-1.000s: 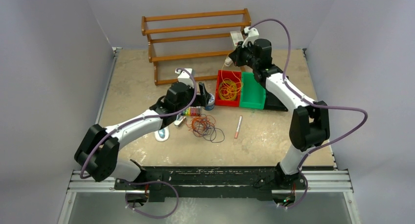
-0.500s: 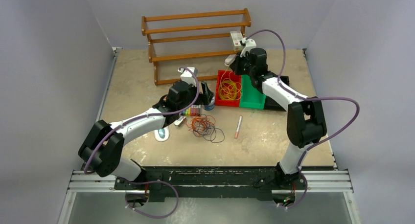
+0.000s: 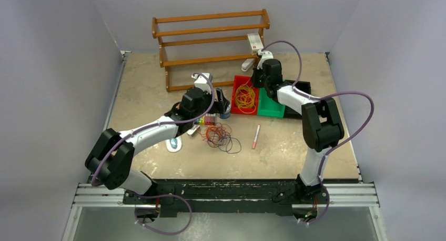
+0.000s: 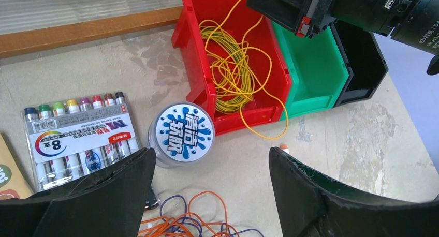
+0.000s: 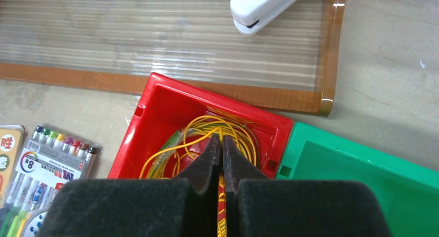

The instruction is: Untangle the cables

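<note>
Right gripper (image 5: 220,142) pinches yellow cable (image 4: 231,92) over red bin (image 5: 155,113).

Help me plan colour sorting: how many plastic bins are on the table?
3, in a row: red bin holding yellow cables, green bin beside it, black bin beyond that. No others show.

Yellow cables (image 4: 230,76) binned, orange-purple cables (image 3: 218,135) loose

end effector (image 5: 221,139) closed, pinching yellow cables (image 5: 228,124) | over red bin (image 5: 171,100) | green bin (image 5: 352,167) adjoining right
</note>
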{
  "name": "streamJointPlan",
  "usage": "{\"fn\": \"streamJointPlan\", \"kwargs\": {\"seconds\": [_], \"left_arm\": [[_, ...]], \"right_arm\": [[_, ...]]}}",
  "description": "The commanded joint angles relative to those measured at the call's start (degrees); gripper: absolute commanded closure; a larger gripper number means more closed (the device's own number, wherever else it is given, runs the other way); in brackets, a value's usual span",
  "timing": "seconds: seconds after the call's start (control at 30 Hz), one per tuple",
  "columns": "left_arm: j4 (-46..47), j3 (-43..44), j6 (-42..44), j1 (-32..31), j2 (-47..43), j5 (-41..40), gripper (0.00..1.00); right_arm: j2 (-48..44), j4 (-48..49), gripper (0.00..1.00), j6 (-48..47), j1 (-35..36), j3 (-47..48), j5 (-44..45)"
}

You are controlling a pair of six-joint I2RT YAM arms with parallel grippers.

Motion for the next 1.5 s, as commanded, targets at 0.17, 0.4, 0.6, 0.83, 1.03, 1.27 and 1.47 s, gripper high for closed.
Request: {"fn": "streamJointPlan", "kwargs": {"seconds": [0.17, 0.4, 0.6, 0.83, 1.03, 1.27, 1.47], "left_arm": [[0.0, 2.0, -0.4, 0.2, -0.1, -1.5, 0.21], [-1.0, 1.3, -0.5, 0.2, -1.0, -2.5, 0.21], [-1.2, 1.1, -0.3, 0.3, -1.3, -2.6, 0.21], [-1.3, 0.9, -0.2, 0.2, -1.2, -2.6, 0.21], [-1.4, 0.8, -0.3, 0.2, -1.5, -2.9, 0.21], [-1.9, 1.0, -0.3, 0.3, -1.9, -2.8, 0.20], [-4.0, 1.3, -0.3, 0.4, -2.3, -2.7, 0.20]], "right_arm": [[0.4, -1.0, 1.00, -3.1, 1.0, 2.0, 2.9], [-0.9, -1.2, 0.94, -3.5, 1.1, 1.2, 2.3], [-3.3, -1.6, 0.83, -3.5, 1.1, 1.2, 2.2], [-7.0, -2.9, 0.64, -3.7, 1.1, 1.2, 2.1], [-11.7, -5.9, 0.58, -3.4, 1.1, 0.1, -0.6], [-19.7, -11.7, 0.55, -6.6, 1.1, -4.9, -3.5], [-29.3, -7.8, 0.40, -14.3, 2.1, -16.3, -13.2]]}}
